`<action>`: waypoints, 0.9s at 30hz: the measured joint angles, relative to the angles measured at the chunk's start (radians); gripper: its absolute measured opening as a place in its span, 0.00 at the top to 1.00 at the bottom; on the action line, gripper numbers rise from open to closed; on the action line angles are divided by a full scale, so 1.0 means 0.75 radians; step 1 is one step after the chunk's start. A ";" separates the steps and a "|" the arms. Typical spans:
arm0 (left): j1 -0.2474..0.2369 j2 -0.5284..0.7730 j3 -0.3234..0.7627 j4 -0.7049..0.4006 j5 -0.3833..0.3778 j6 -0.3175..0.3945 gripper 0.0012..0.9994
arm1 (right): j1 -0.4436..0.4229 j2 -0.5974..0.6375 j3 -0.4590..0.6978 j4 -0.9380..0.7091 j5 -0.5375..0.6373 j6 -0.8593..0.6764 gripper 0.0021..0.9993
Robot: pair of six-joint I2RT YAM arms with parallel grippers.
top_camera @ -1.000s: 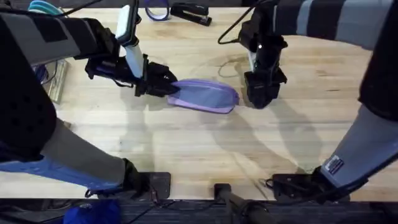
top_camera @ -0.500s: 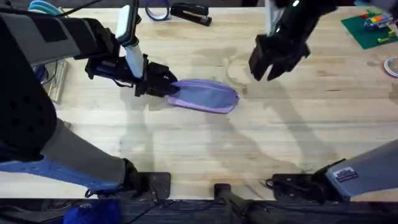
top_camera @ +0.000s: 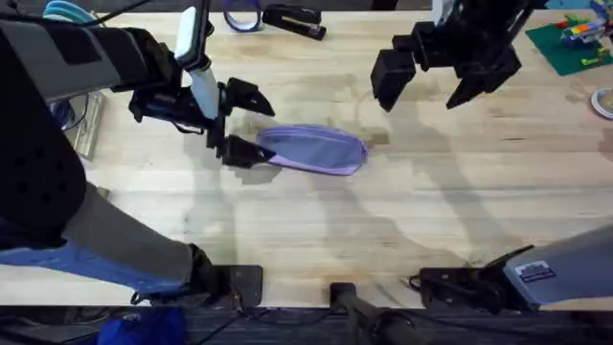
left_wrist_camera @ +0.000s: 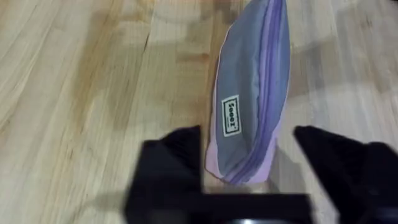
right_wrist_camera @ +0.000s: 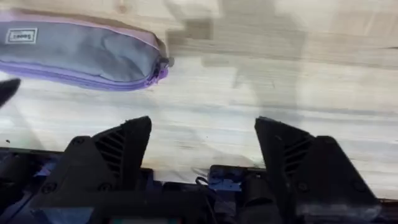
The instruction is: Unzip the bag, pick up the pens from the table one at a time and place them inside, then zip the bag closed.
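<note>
the bag (top_camera: 314,150) lies flat mid-table (top_camera: 306,230), its long axis running left to right. the left gripper (top_camera: 241,123) is nearer, jaws spread wide around the bag's left end, holding nothing. farther back and to the right, the right gripper (top_camera: 433,81) hangs high, wide and empty, well apart from the bag's zipper-pull end (right_wrist_camera: 163,62). the zipper looks shut.

place: workshop bench | cues: butcher-block table (top_camera: 316,216); stapler (top_camera: 293,19); tape roll (top_camera: 241,17); cables
</note>
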 joint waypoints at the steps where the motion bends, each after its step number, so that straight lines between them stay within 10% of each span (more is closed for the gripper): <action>1: 0.000 0.000 0.000 -0.002 0.001 -0.004 0.03 | 0.000 0.000 0.000 0.000 0.000 0.000 0.00; 27: 0.065 -0.271 0.000 -0.087 0.001 -0.069 0.01 | 0.000 0.000 0.001 -0.055 0.000 0.000 0.00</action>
